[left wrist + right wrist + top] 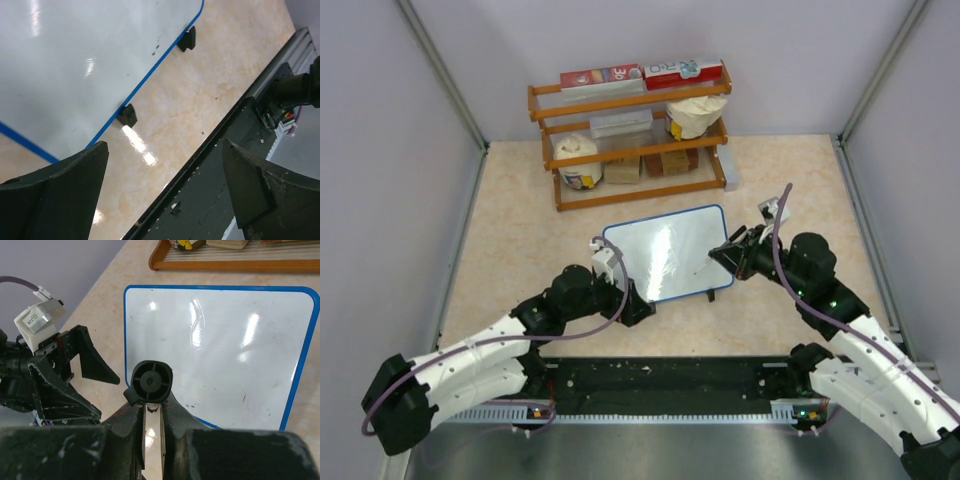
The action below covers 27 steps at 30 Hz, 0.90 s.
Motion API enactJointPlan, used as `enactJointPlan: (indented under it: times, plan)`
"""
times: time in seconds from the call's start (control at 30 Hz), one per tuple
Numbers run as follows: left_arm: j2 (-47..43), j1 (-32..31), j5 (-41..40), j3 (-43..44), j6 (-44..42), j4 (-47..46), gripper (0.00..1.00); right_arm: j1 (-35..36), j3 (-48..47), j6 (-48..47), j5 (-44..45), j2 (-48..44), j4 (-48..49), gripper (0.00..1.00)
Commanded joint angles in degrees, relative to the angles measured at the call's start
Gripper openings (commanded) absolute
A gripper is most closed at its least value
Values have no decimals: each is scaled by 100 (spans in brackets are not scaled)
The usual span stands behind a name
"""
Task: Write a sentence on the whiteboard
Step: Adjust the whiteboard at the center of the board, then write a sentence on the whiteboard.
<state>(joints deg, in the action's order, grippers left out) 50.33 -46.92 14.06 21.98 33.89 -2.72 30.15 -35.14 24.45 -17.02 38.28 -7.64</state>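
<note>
The whiteboard [665, 250] stands at the middle of the top view, its long axis running left to right and tilted a little up toward the right. The right gripper [732, 257] sits just off its right edge, clamped on a marker [151, 381] that points left into the board's lower right area, so this arm is the one placed to write. The left gripper [164, 150] hangs by the board's lower left corner, fingers spread wide with nothing between them. Whether it touches the frame cannot be told. In the right wrist view the marker is seen end-on, so its tip is hidden. No words can be made out on the board, only a few dark specks and glare streaks.
</note>
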Motion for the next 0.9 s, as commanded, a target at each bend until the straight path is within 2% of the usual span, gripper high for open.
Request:
enactJointPlan:
  times: [0.0,0.17,0.3,0.43,0.63,0.87]
  plan:
    - [-505,208,-703,254,-435,1027,99,61,-20,-28,-82,100,333,0]
    - [-366,805,-572,553,-611,1388,99,61,-28,-54,-83,92,325,0]
    - [-269,1718,-168,790,-857,1582,99,61,-11,-63,-91,92,316,0]
    - [-164,2344,236,948,-972,1661,99,61,-46,-45,-109,144,316,0]
    - [205,3240,1211,879,-691,1170,99,61,-55,-45,-135,250,377,0]
    - [460,3865,2143,440,-243,-219,98,61,-99,-63,-162,364,412,0]
